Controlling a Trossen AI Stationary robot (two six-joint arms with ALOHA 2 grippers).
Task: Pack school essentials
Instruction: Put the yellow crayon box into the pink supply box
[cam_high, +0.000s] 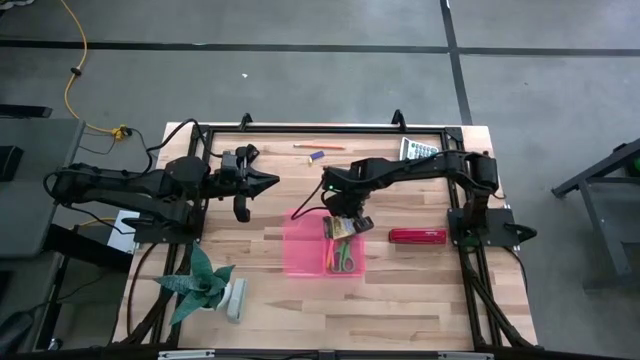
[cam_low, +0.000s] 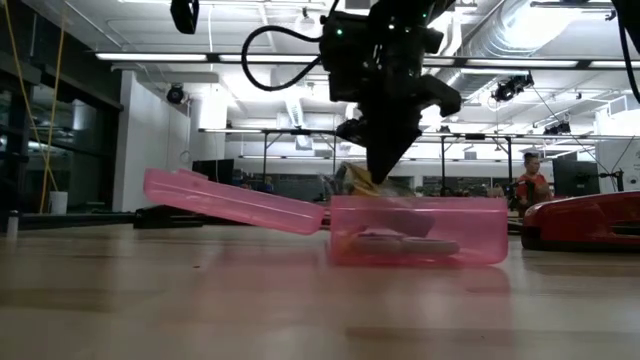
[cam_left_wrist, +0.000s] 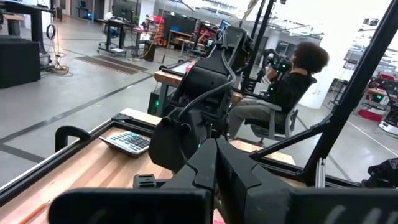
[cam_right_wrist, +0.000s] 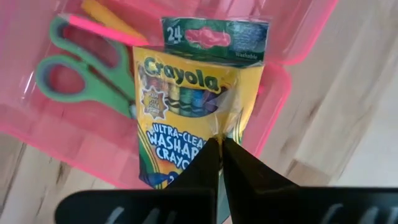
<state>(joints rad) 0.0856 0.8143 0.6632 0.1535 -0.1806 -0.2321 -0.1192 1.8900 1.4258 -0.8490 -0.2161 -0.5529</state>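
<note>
The left gripper (cam_high: 268, 181) waits idle, fingers closed on nothing. The green-handled scissors (cam_right_wrist: 78, 78) and a pink pen (cam_right_wrist: 99, 26) already lie in the pink case (cam_high: 322, 245). The right gripper (cam_right_wrist: 221, 163) pinches the crayon box (cam_right_wrist: 189, 102) tight, just over the case (lid open). Its long axis runs straight ahead of the fingers, flap end farthest. A pencil (cam_high: 318, 147), eraser (cam_high: 317, 155) and calculator (cam_high: 418, 149) remain on the surface (cam_high: 420, 290).
</note>
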